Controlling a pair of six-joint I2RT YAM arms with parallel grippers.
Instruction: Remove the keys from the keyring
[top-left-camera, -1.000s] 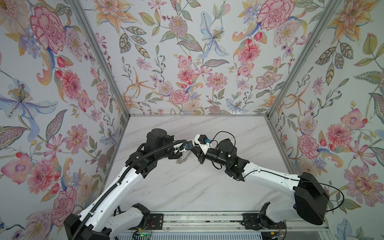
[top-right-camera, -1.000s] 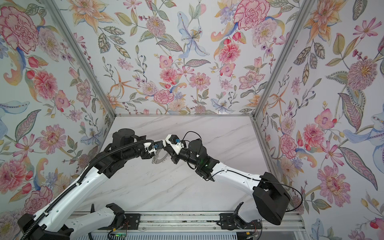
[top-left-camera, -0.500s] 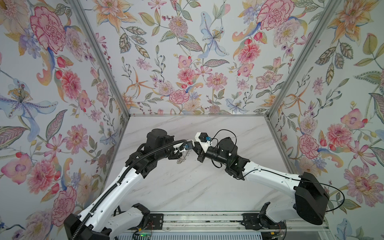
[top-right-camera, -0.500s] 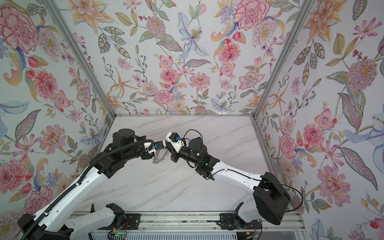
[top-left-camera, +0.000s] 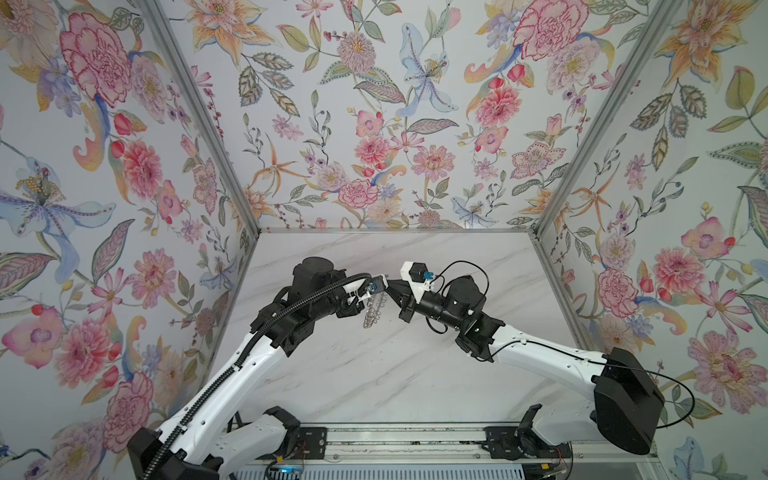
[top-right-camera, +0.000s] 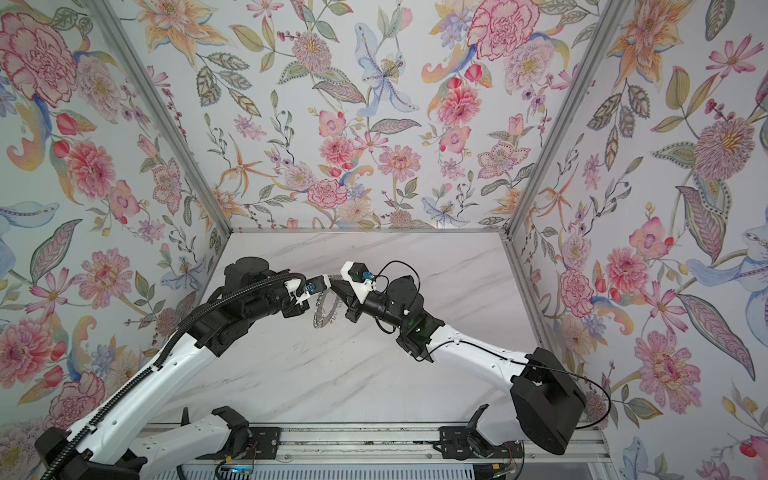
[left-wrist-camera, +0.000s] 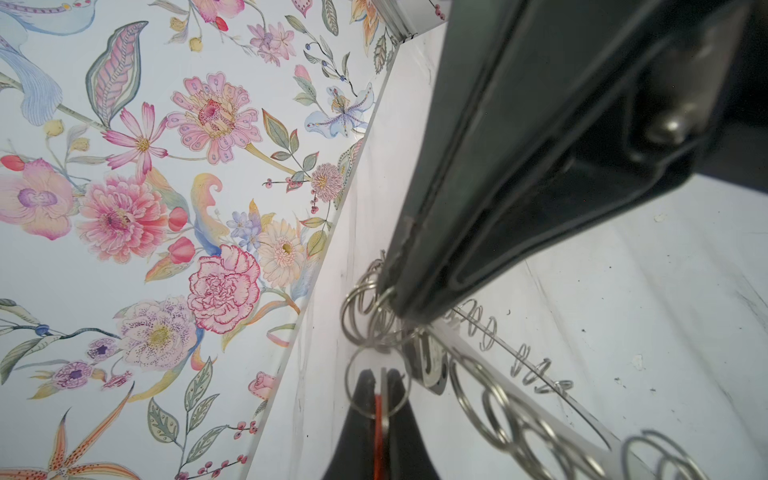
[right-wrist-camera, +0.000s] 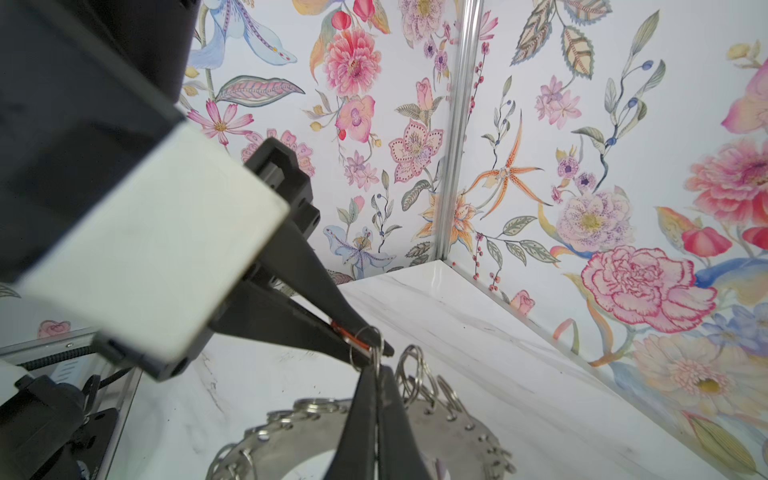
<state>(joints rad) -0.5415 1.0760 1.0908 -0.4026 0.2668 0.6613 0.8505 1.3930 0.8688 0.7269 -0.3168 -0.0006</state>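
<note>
Flat silver metal keyring (right-wrist-camera: 449, 436) is below right hand (right-wrist-camera: 377, 374), which pinches small wire loop (left-wrist-camera: 349, 380); left hand (left-wrist-camera: 379, 380) pinches orange-red plastic fob (left-wrist-camera: 378, 419).

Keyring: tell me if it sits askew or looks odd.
The keyring is askew: raised on edge and tilted rather than flat on the table. The right gripper pinches wire loops at its rim; the left gripper clamps the orange-red fob. No damage shows.

My left gripper (top-right-camera: 322, 286) and my right gripper (top-right-camera: 336, 286) meet tip to tip above the marble counter (top-right-camera: 291, 374). The keyring (top-right-camera: 319, 316) hangs just under them, tilted, its wire loops showing along the rim.
</note>
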